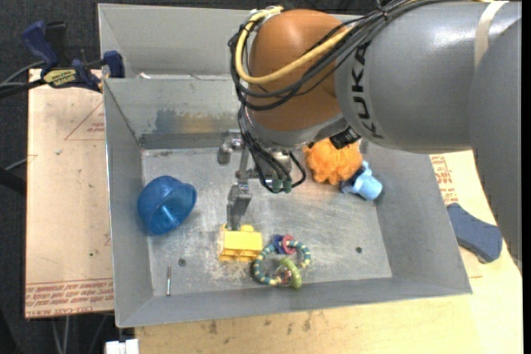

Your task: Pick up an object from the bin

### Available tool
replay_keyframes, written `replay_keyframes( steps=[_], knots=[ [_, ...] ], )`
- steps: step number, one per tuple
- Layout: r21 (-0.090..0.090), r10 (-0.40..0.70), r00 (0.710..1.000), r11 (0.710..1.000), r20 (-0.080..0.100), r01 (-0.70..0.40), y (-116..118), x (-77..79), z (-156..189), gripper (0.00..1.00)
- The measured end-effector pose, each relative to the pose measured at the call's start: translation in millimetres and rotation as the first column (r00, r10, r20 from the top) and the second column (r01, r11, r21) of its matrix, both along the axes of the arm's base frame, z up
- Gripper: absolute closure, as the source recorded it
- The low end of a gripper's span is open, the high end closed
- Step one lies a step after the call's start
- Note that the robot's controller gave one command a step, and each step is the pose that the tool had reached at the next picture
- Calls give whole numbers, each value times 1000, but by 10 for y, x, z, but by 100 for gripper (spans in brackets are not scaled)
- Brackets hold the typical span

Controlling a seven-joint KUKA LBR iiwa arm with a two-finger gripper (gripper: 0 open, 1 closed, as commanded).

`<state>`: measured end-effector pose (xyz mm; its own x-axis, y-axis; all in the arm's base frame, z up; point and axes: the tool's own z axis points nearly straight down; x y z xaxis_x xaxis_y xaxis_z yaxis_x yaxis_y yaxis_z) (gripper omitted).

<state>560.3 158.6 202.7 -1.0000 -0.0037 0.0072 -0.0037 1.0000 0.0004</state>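
My gripper (230, 190) hangs below the arm's orange cover, over the middle of the bin floor. Its fingers show as one narrow piece, with no gap seen between them. Their tip ends just above a yellow block (240, 244) lying near the front wall, and I cannot tell whether it touches the block. A multicoloured ring toy (281, 260) lies right beside the block. A blue cup (165, 205) lies on its side to the left, apart from the gripper.
An orange fuzzy toy (333, 161) with a light-blue piece (363, 185) sits by the right wall, partly under the arm. A small dark screw (168, 281) lies near the front left corner. The arm covers the back right of the bin.
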Motion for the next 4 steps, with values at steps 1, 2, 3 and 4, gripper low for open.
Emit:
replay_keyframes(
  steps=[1, 2, 3, 4],
  knots=[
    [1, -3, 1000, 1000, 8, 3, -7, 18, 42, 0],
    [2, 54, 998, 999, 15, -54, -66, -54, -317, 0],
    [1, 209, 978, 978, 11, -209, -123, -336, -855, 0],
    [2, 319, 948, 948, 2, -319, -254, -477, -1167, 0]
  ],
)
